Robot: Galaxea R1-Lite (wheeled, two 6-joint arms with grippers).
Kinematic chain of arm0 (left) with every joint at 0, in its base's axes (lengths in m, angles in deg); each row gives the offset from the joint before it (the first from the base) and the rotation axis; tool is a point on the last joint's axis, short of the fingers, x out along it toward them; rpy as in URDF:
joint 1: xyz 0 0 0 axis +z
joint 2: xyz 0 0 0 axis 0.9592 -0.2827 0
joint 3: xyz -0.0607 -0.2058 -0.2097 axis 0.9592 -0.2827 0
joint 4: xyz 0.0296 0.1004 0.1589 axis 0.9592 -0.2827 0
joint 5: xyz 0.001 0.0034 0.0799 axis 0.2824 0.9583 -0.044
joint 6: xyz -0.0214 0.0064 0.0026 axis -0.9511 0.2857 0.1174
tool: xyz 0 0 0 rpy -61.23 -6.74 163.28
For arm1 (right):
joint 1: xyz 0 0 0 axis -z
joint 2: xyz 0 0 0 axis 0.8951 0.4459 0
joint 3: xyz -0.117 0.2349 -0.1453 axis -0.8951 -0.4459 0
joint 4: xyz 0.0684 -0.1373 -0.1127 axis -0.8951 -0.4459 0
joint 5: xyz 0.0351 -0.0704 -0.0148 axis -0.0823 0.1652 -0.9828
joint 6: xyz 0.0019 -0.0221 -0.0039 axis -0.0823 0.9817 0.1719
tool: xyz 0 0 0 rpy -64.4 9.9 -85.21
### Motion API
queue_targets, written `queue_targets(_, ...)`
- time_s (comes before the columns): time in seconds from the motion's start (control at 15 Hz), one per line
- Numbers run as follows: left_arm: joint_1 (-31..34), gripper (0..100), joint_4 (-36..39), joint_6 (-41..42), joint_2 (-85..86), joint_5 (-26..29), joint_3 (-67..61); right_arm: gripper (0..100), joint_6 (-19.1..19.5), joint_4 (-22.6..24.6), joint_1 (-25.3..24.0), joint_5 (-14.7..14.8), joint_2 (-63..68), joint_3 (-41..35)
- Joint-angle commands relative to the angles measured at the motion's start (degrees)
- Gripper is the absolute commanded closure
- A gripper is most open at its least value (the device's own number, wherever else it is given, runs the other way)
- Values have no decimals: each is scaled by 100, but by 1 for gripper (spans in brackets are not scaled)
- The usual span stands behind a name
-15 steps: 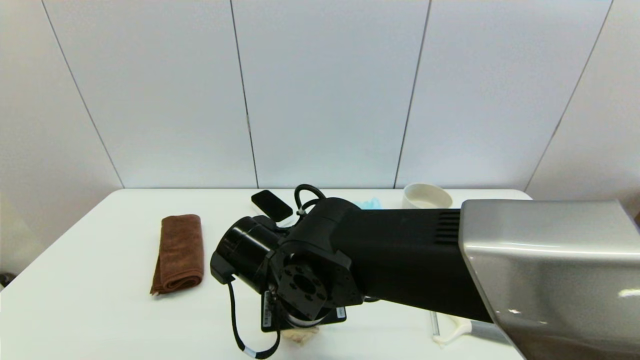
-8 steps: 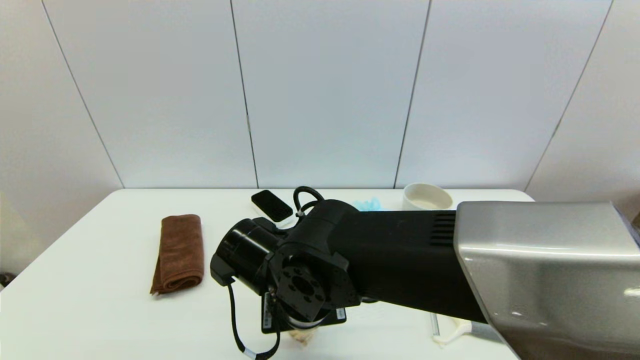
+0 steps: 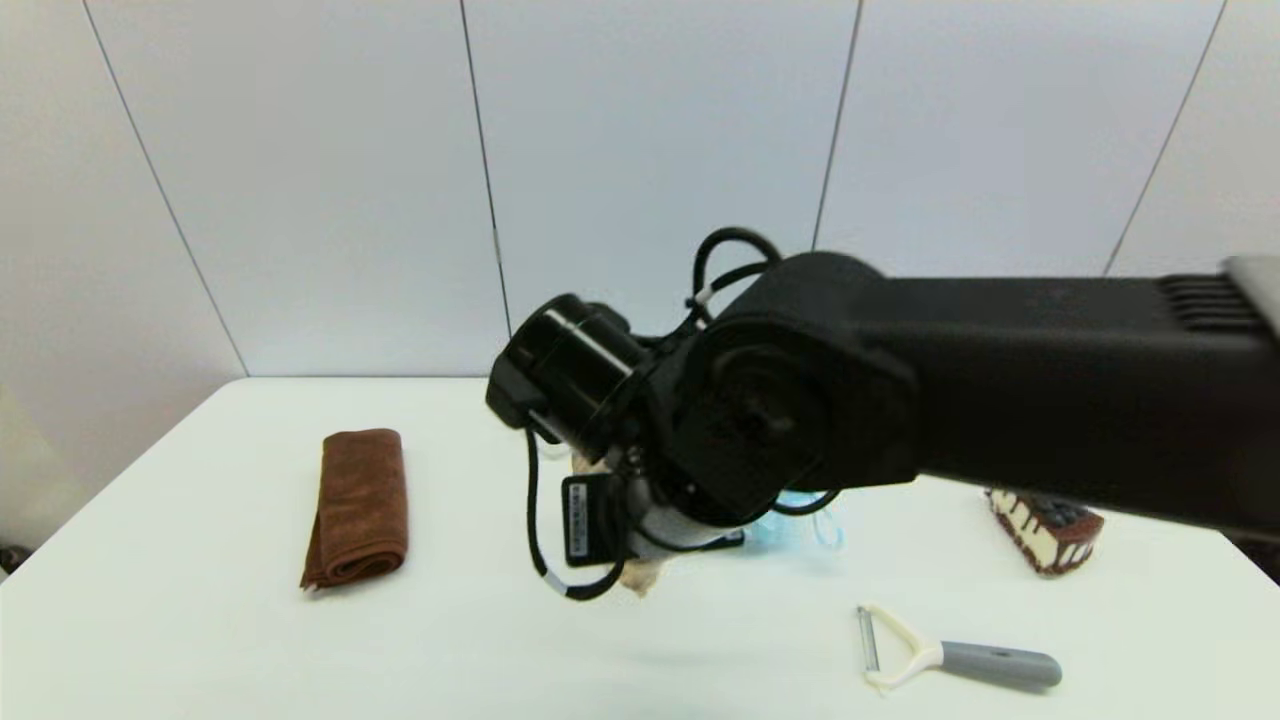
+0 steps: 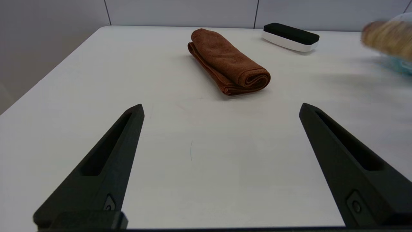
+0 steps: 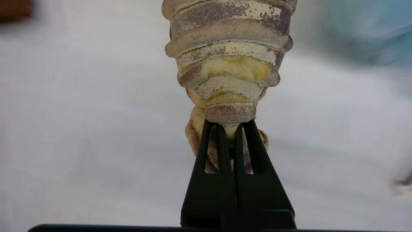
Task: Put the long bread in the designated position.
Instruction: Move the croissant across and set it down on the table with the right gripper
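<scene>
The long bread point(image 5: 227, 48), tan with ridged segments and dark purple stripes, hangs in the air above the white table. My right gripper point(image 5: 229, 127) is shut on it near one tapered end. In the head view my right wrist point(image 3: 720, 440) covers most of the loaf; only a pale tip point(image 3: 640, 578) shows below it. The left wrist view catches the loaf point(image 4: 386, 38) as a blur off to one side. My left gripper point(image 4: 222, 108) stands open and empty low over the table, out of the head view. No mark on the tabletop point(image 3: 200, 620) shows the designated position.
A folded brown towel point(image 3: 360, 505) lies at the table's left. A chocolate cake slice point(image 3: 1045, 525) sits at the right, a white peeler with a grey handle point(image 3: 950, 660) near the front right. Something light blue point(image 3: 800, 520) lies under the arm. A black-and-white block point(image 4: 289, 36) lies beyond the towel.
My right arm has risen well off the table and swung back, carrying the bread up with it. The cake slice has come into sight; the bowl is now covered.
</scene>
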Motion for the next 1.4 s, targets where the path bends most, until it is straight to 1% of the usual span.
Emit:
queue_targets(0.07,0,0,1,-2,-7,1,-9,100,739,-6,598,13,-731,10)
queue_targets(0.27,0,0,1,-2,-7,1,-9,100,1609,20,1196,-13,-959,19)
queue_targets(0.33,0,0,1,-2,-7,1,-9,100,1873,143,1381,-22,-977,19)
queue_targets(0.47,0,0,1,-2,-7,1,-9,100,2409,591,1671,-31,-1003,19)
queue_targets(0.6,0,0,1,-2,-7,1,-9,100,2831,1110,1943,-39,-995,19)
queue_targets(0.67,0,0,1,-2,-7,9,-9,100,2954,1444,2075,-74,-933,19)
queue_targets(0.87,0,0,1,-2,-7,1,-9,100,3094,2323,2391,-110,-625,19)
queue_targets(0.93,0,0,1,-2,-7,1,-9,100,3235,2525,2514,-162,-520,10)
queue_targets(1.0,0,0,1,-2,-7,1,-9,100,3349,2736,2664,-329,-397,10)
queue_targets(1.07,0,0,1,-2,-7,9,-9,100,3463,2894,2778,-496,-283,10)
queue_targets(1.2,0,0,1,-2,-7,1,-9,100,3762,3035,2927,-681,-81,10)
queue_targets(1.33,0,0,1,-2,-7,1,-9,100,3964,3202,3007,-699,130,10)
queue_targets(1.4,0,0,1,-2,-7,1,-9,100,4000,3202,3007,-725,218,10)
